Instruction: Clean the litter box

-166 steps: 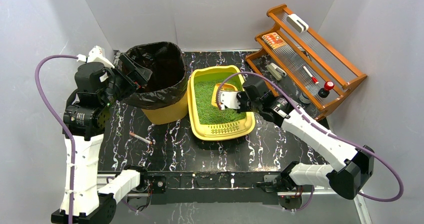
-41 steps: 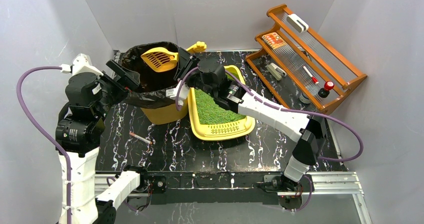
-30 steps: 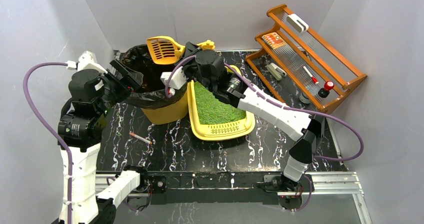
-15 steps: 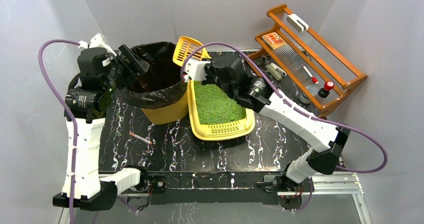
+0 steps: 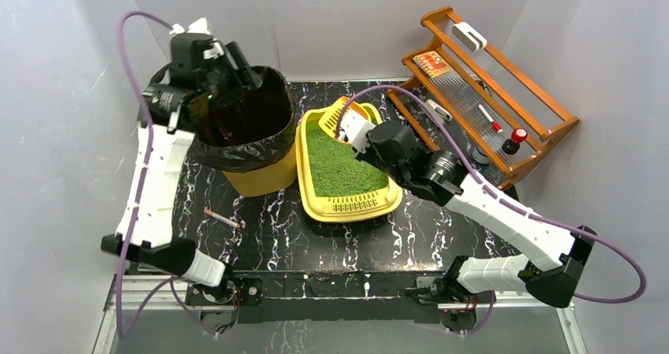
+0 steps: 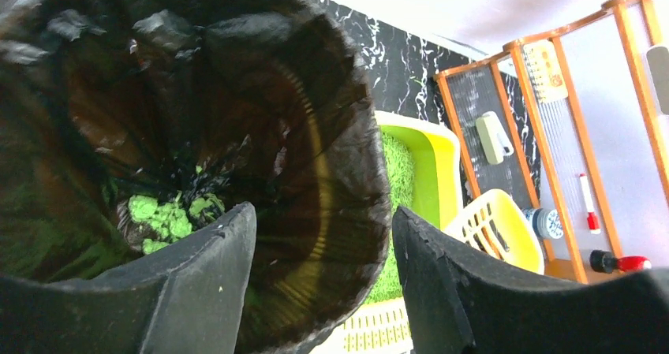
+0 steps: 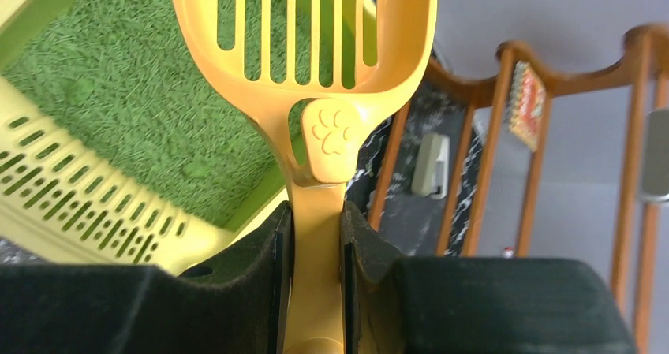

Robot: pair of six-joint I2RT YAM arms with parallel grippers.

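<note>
The litter box [image 5: 351,205] is a shallow yellow tray of green litter [image 5: 339,163], with its slotted grate at the near end. My right gripper [image 5: 356,129] is shut on the handle of the orange slotted scoop [image 5: 347,111] and holds it over the box's far right corner. In the right wrist view the empty scoop head [image 7: 308,31] hangs above the litter [image 7: 142,109] and the pads [image 7: 281,251] clamp the handle. My left gripper [image 5: 237,70] is open and empty, raised over the far left rim of the bin. Its wrist view [image 6: 323,283] looks down into the bag.
The yellow bin with a black bag [image 5: 244,125] stands left of the litter box, with green clumps [image 6: 166,212] at its bottom. A small stick-like item [image 5: 222,217] lies on the black marble table. A wooden rack [image 5: 489,86] with small items stands at the back right.
My right gripper carried the scoop from over the bin back right to the litter box's far corner. My left arm swung toward the back of the bin.
</note>
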